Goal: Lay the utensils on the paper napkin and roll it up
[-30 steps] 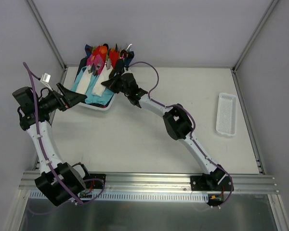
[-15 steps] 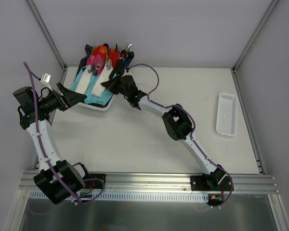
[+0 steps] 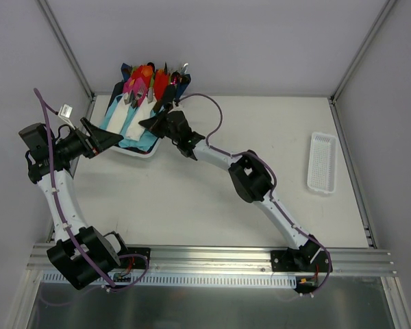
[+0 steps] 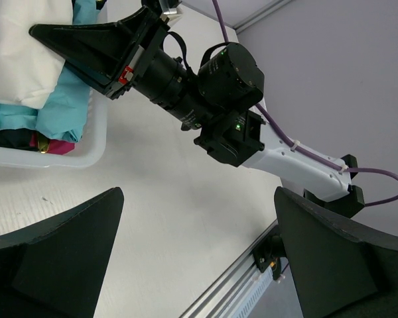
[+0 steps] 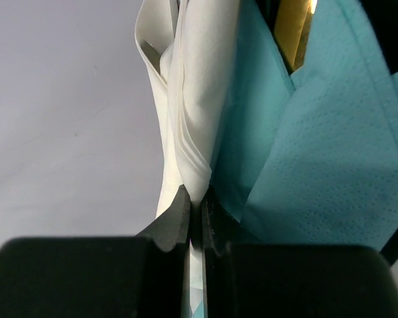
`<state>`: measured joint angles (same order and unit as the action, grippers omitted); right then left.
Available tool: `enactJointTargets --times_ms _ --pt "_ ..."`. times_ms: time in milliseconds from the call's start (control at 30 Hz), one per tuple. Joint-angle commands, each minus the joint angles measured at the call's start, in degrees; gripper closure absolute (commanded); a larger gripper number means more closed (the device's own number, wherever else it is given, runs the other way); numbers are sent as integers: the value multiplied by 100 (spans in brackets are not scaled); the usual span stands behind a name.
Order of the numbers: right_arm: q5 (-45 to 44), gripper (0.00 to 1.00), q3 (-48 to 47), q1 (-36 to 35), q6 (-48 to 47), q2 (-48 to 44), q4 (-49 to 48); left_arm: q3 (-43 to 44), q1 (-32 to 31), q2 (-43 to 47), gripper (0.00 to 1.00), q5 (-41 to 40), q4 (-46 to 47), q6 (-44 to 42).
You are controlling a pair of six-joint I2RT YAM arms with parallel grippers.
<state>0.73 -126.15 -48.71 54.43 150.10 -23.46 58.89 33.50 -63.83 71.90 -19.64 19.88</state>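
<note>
A white bin (image 3: 142, 152) at the back left holds folded white paper napkins (image 3: 132, 118), light-blue wraps and bright cutlery. My right gripper (image 3: 151, 122) reaches into it. In the right wrist view the right gripper (image 5: 196, 199) is shut on a fold of a white napkin (image 5: 199, 99), next to a light-blue wrap (image 5: 318, 165). A golden-yellow utensil (image 5: 295, 26) shows behind the wrap. I cannot pick out the dark-handled spoon. My left gripper (image 3: 113, 139) is open and empty just left of the bin; it also shows in the left wrist view (image 4: 196, 245).
Pink, red and orange cutlery (image 3: 147, 77) stands at the back of the bin. A small white slotted tray (image 3: 322, 162) lies at the right edge of the table. The left wrist view shows the right gripper (image 4: 86, 46) over the napkins (image 4: 26, 59).
My right gripper has moved a little left, further over the bin and the napkins. The left arm has not moved.
</note>
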Motion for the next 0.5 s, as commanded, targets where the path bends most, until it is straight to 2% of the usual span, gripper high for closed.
enactJointTargets --times_ms 0,200,300,467 --pt "85 100 -261 -297 76 -658 -422 35 69 -15 1 105 39 -169" --pt "-38 100 98 -359 252 -719 -343 78 69 -6 1 96 39 -142" --pt "-398 100 274 -394 296 -702 -255 78 69 2 1 105 39 -133" --pt "-627 100 249 -385 357 -579 52 87 78 20 1 114 39 -133"
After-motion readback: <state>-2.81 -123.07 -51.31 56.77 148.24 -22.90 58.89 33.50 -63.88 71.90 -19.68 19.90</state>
